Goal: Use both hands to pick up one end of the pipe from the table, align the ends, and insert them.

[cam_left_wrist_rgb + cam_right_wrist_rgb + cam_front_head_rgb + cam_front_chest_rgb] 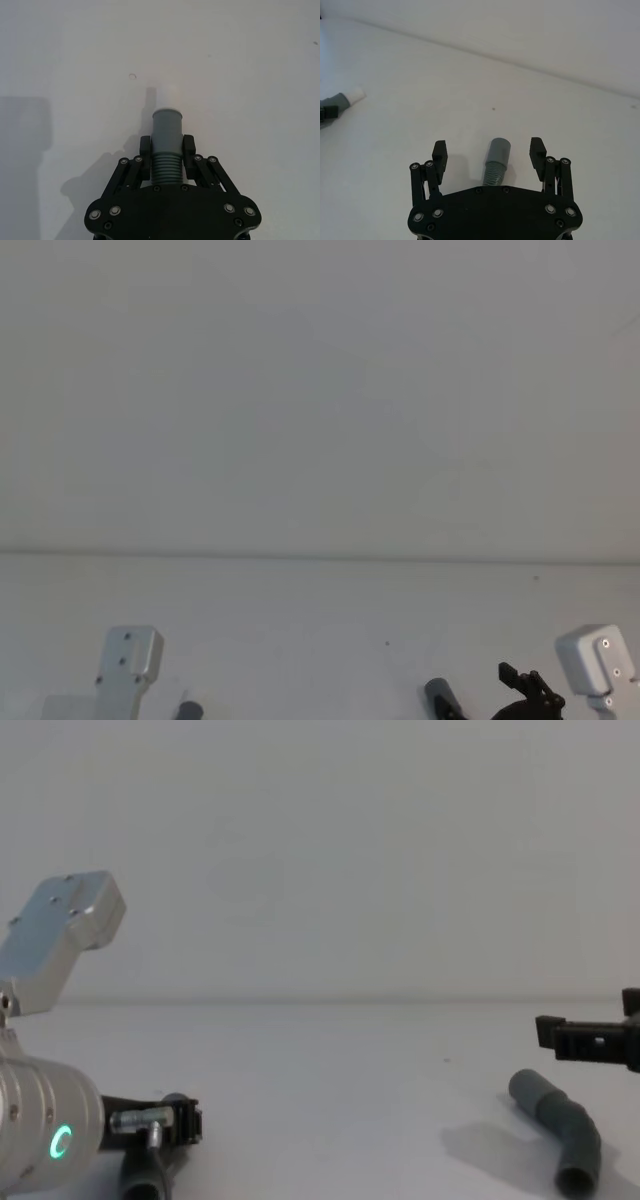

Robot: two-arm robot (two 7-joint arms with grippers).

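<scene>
Left gripper (167, 145): fingers (145, 146) closed on the first hose piece (166, 170), clamping its ribbed part just behind the cuff (167, 131). The cuff projects beyond the fingertips, and its grey tip (355, 95) can be seen from the right wrist.

Right gripper (489, 146): fingers (440, 152) spread wide, holding nothing.

Second hose piece (495, 167): lies bent on the surface (420, 100) below the right gripper. Its second cuff (499, 149) sits between the two open fingers and touches neither. The chest view shows the gripper above it, apart.
</scene>
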